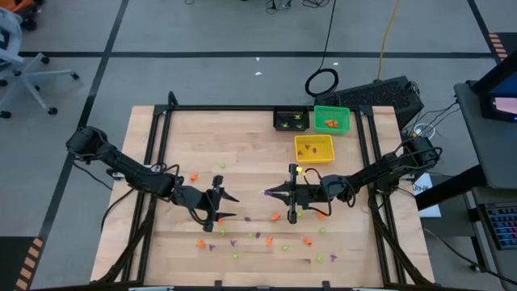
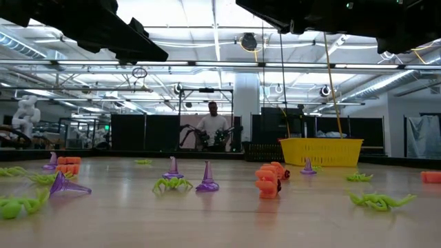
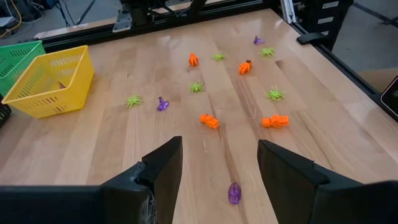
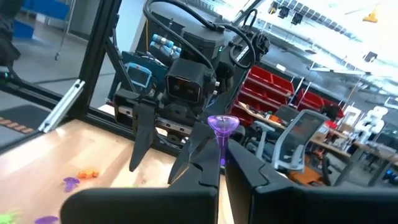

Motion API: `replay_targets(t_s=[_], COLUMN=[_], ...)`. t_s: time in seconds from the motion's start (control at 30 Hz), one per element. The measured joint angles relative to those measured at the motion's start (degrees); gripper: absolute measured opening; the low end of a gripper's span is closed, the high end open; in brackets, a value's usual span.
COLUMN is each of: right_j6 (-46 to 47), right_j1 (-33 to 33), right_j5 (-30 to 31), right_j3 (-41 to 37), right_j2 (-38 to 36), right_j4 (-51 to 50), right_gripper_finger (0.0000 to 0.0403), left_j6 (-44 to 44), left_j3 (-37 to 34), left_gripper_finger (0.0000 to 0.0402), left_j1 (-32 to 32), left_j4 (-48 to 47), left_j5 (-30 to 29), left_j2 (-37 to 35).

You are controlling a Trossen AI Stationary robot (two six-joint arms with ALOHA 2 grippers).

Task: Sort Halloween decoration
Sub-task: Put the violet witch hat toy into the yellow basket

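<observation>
While I hang over the middle of the table (image 1: 153, 242) in the high view, my left gripper (image 1: 229, 205) stands released, its fingers spread and holding nothing. My right gripper (image 1: 271, 192) faces it from just beside, clenched on a purple cone (image 1: 266, 192). Most trinkets (image 1: 266, 241) lie scattered along the near edge, below both grippers. At the far right corner sit three bins: black (image 1: 291, 119), green (image 1: 332, 119), and yellow (image 1: 314, 147) just nearer than those two.

In the low view, purple cones (image 2: 207, 177), green spiders (image 2: 171, 183) and orange pieces (image 2: 267, 182) dot the boards, and the yellow bin stands at the far edge. A person (image 2: 212, 127) stands well behind the table.

In my left wrist view, my two fingers (image 3: 160, 174) stand apart with bare wood between them; a purple piece (image 3: 234, 193) lies between them on the table. Orange, green and purple trinkets lie beyond, and the yellow bin holds a small dark piece.

In my right wrist view, my fingers (image 4: 202, 168) are pressed together on the stem of the purple cone, its wide mouth up. The left gripper shows just beyond it, open.
</observation>
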Motion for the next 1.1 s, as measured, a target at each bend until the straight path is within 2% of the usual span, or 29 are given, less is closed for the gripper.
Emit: replay_targets(t_s=[0.17,0.33,0.6,0.7,0.83,1.1], right_j6=[4.3,16.1,34.6,38.3,43.7,54.0], right_j1=[0.0,0.0,0.0,0.0,-1.9,-8.6], right_j5=[0.0,0.0,0.1,4.0,7.3,7.5], right_j3=[0.0,0.0,0.0,0.0,0.0,0.0], right_j2=[0.0,0.0,0.0,0.0,-3.0,-16.4], right_j4=[0.0,-0.7,-9.5,-14.0,-25.2,-57.3], right_gripper_finger=[0.0,0.0,0.0,0.0,0.0,0.0], left_j6=[0.0,0.0,0.0,-0.1,-0.1,-0.1], left_j3=[0.0,0.0,0.0,0.0,0.0,0.0], left_gripper_finger=[0.0208,0.0208,0.0208,0.0208,0.0208,0.0208], left_j1=[0.0,0.0,0.0,0.0,0.0,0.0], left_j4=[0.0,0.0,0.0,0.0,0.0,0.0], left_j5=[0.0,0.0,0.0,0.0,0.0,0.0], left_j2=[0.0,0.0,0.0,0.0,0.0,0.0])
